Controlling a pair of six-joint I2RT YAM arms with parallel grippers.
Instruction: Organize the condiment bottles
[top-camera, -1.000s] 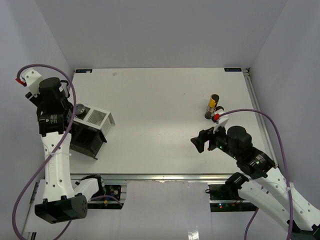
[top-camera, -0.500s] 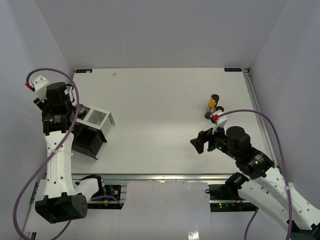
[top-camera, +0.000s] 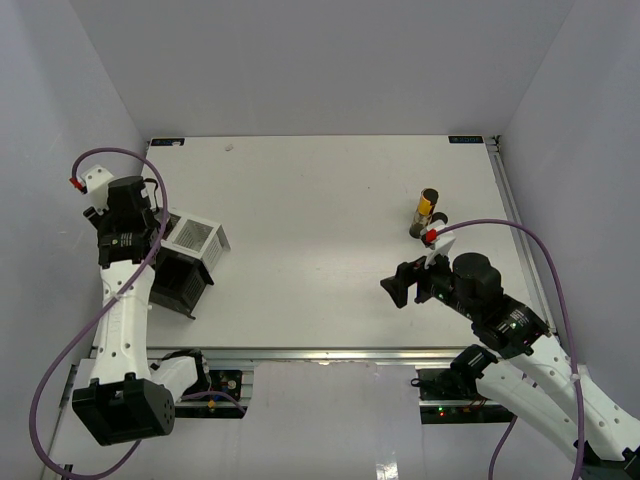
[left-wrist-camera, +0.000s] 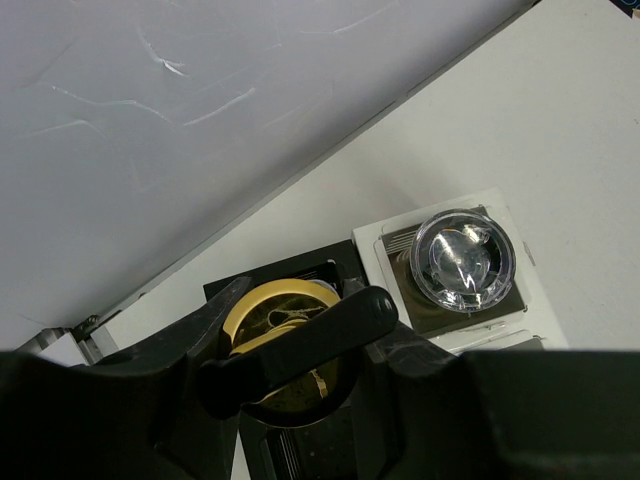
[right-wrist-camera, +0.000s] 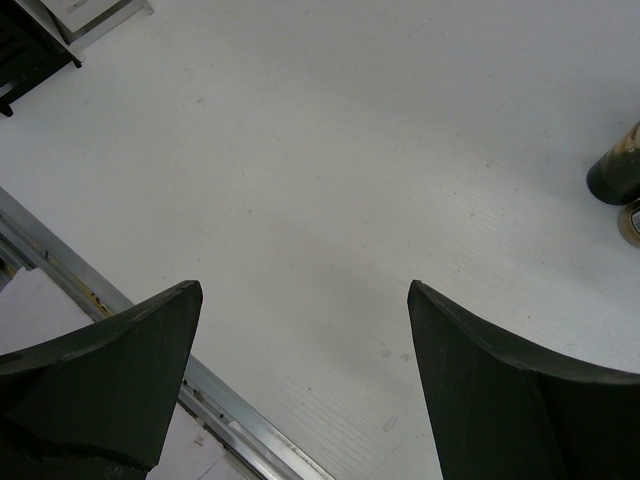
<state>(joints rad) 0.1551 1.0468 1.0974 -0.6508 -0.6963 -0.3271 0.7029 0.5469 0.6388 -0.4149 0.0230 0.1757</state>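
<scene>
The jar (left-wrist-camera: 463, 258) and the gold-capped bottle (left-wrist-camera: 268, 312) stood in the rack (top-camera: 195, 238); the dark bottle (top-camera: 424, 213), far right of it, was left to do. The left gripper (left-wrist-camera: 300, 342) was closed on the gold-capped bottle and the right gripper (right-wrist-camera: 300, 300) wide open, empty.

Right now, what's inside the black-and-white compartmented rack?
A gold-capped bottle sits in a black compartment, and a squat clear lidded jar sits in the white one beside it. The left tool covers part of the gold cap and the rest of the black-and-white rack.
</scene>
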